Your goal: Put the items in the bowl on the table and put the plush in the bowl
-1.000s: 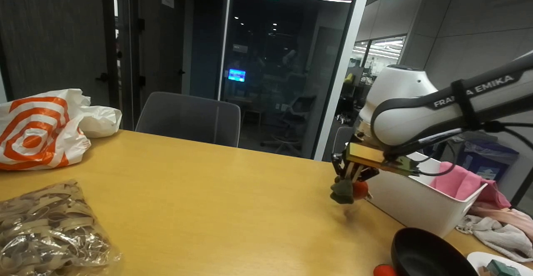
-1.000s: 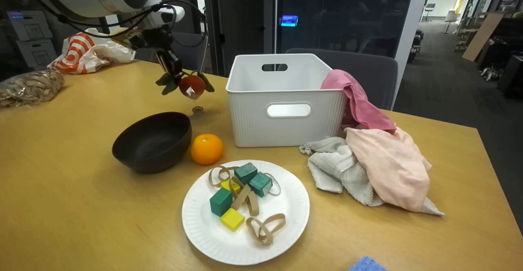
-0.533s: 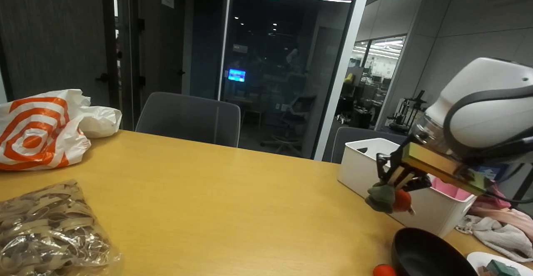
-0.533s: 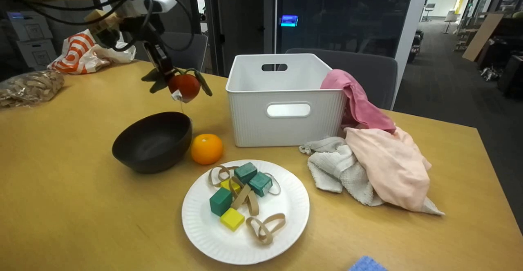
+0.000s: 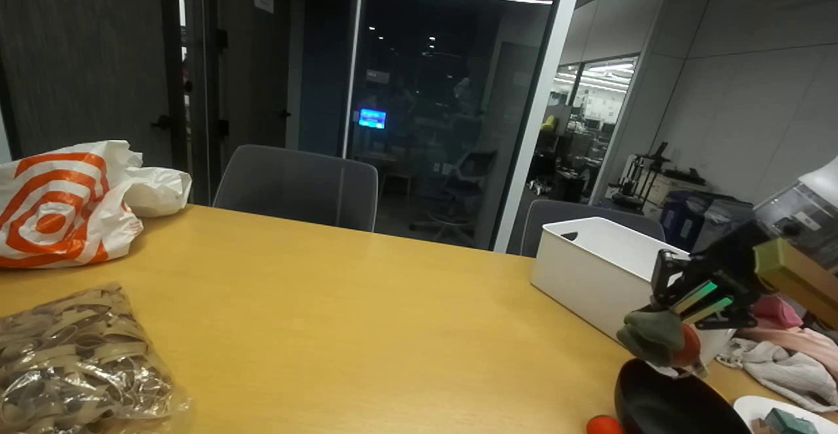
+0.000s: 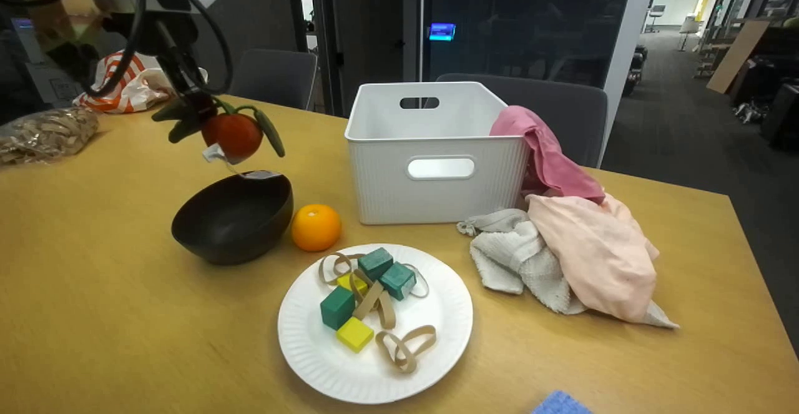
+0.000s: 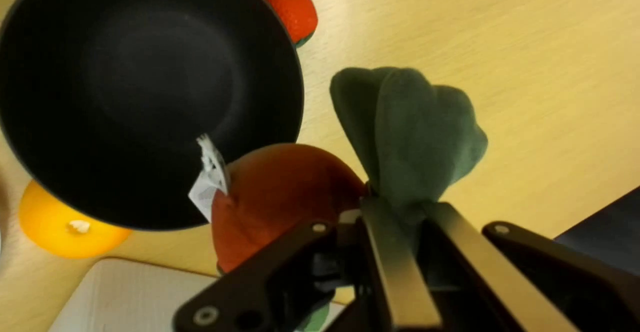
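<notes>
My gripper [image 7: 406,209] is shut on the plush [image 7: 415,131], pinching its grey-green leafy part; the red round part hangs beside the fingers. In an exterior view the gripper [image 5: 684,313] holds the plush [image 5: 651,334] above the table [image 5: 366,329], near the rim of the black bowl [image 5: 681,401]. The plush also shows in an exterior view [image 6: 232,136], its tag hanging by the bowl's [image 6: 231,220] far rim. The bowl [image 7: 150,96] looks empty. Of the items, a red strawberry [image 7: 292,9] and an orange [image 6: 316,228] lie beside it.
A white box [image 6: 443,195] stands beside the orange, a pink cloth [image 6: 543,158] over its rim. A white plate [image 6: 449,339] holds blocks and rubber bands. Cloths [image 6: 587,245] lie at the right. A bag of bands [image 5: 78,362] and a store bag [image 5: 72,205] are farther off.
My gripper has carried the plush toward the bowl: right and down in an exterior view, left in the other view. It stays shut on the plush. Bowl, orange, box and plate have not moved.
</notes>
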Motion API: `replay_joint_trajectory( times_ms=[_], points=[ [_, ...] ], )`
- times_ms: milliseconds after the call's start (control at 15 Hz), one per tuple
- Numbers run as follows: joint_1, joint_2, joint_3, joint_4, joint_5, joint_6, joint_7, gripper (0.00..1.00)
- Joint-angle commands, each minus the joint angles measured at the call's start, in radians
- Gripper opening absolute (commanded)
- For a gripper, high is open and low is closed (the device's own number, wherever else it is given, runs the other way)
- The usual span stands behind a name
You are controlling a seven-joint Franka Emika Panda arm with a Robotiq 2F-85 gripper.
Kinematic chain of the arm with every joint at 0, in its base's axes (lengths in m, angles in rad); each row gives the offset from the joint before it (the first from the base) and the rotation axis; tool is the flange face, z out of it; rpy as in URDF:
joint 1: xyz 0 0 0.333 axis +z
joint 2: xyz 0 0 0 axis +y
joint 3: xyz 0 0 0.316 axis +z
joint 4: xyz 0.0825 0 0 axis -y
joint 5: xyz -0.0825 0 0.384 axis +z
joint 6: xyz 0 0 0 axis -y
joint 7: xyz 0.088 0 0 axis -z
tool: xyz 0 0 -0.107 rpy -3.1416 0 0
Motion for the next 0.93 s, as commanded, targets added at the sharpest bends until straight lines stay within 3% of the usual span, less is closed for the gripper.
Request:
replay_joint_trajectory(
  times_ms=[0,333,733,800,867],
  points=[
    [0.098,-0.016,-0.069,-0.022,0.163,-0.024,-0.189,0.09],
    [0.056,0.109,-0.051,-0.018,0.201,-0.035,-0.222,0.09],
    [0.0,0.141,-0.041,-0.033,0.189,-0.037,-0.21,0.1],
    [-0.004,0.146,-0.035,-0.034,0.186,-0.034,-0.206,0.35],
    [-0.006,0.148,-0.035,-0.032,0.187,-0.036,-0.207,0.36]
  ],
)
